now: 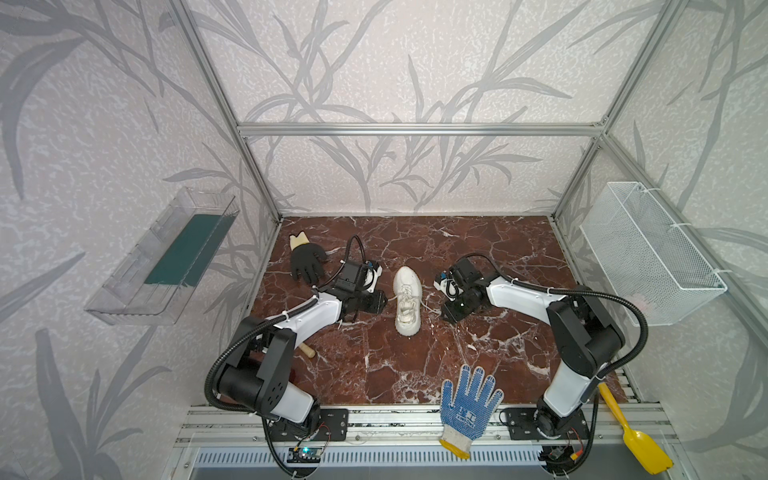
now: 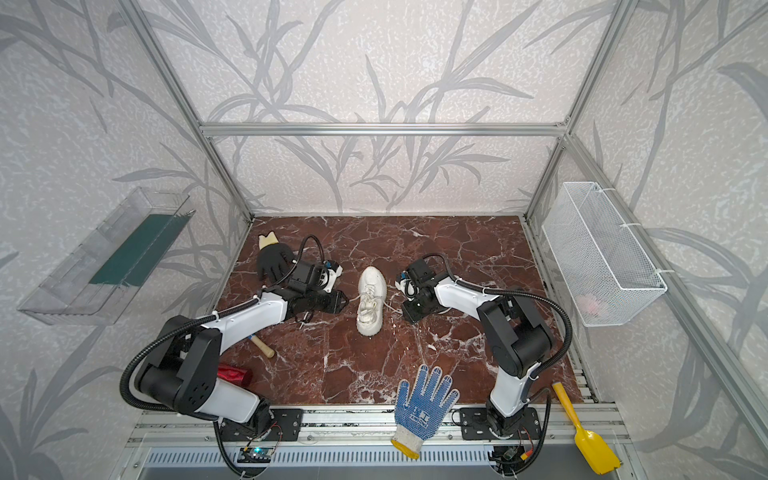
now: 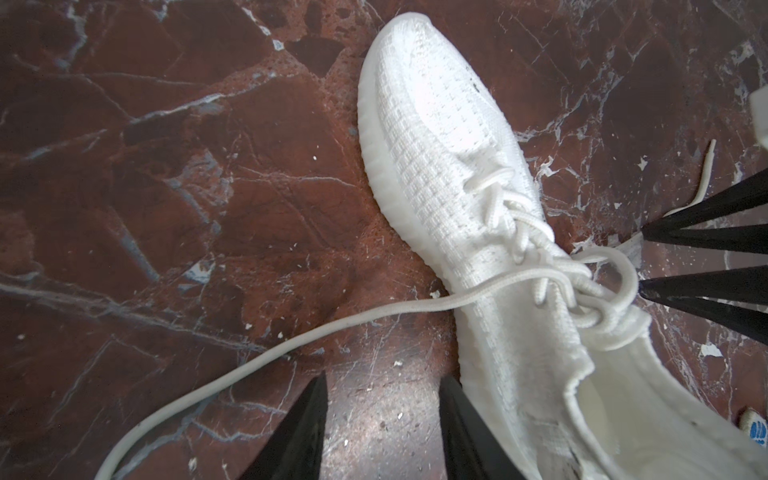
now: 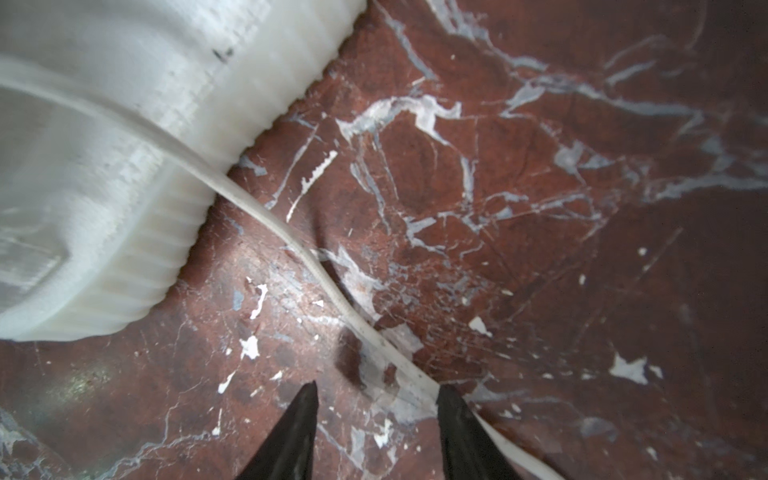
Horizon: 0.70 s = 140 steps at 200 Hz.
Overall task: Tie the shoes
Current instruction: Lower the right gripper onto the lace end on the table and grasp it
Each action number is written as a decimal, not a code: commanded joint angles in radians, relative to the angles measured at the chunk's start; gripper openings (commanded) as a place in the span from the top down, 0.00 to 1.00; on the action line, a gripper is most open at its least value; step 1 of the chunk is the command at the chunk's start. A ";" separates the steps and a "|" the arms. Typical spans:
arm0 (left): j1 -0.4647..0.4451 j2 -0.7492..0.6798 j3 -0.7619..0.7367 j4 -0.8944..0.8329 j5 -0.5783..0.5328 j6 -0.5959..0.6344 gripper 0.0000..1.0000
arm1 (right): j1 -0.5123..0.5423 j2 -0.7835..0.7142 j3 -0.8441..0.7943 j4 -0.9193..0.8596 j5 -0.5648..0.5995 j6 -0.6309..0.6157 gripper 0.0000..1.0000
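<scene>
At the near edge of the table [image 1: 374, 365] lies a blue glove [image 1: 469, 405]. In the middle stands the shoe [image 1: 408, 301], heel near, toe far. Our left pincer [image 3: 384, 382] sits just left of it, jaws apart over bare table, holding nothing; the left lace [image 3: 291, 345] trails past. Our right pincer [image 4: 378, 388], just right of the shoe, is likewise parted and empty, the right lace [image 4: 257, 208] running beside one finger. We judge only a loose first crossing made; the bow remains. Far left lies a black glove [image 1: 306, 262].
</scene>
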 commanded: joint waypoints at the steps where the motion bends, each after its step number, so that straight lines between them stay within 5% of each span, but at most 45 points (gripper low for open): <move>1: -0.005 -0.019 -0.012 0.015 -0.014 -0.012 0.54 | 0.013 -0.055 -0.023 0.027 -0.025 0.007 0.52; 40: -0.005 -0.026 -0.018 0.015 -0.015 -0.006 0.54 | 0.017 -0.070 -0.004 0.059 -0.122 0.045 0.52; 107: -0.006 0.008 -0.030 0.019 -0.031 -0.036 0.53 | 0.018 0.014 0.058 -0.029 -0.011 0.042 0.52; 140: -0.006 0.003 -0.034 0.010 -0.044 -0.042 0.53 | 0.011 -0.019 0.065 -0.097 0.111 0.163 0.52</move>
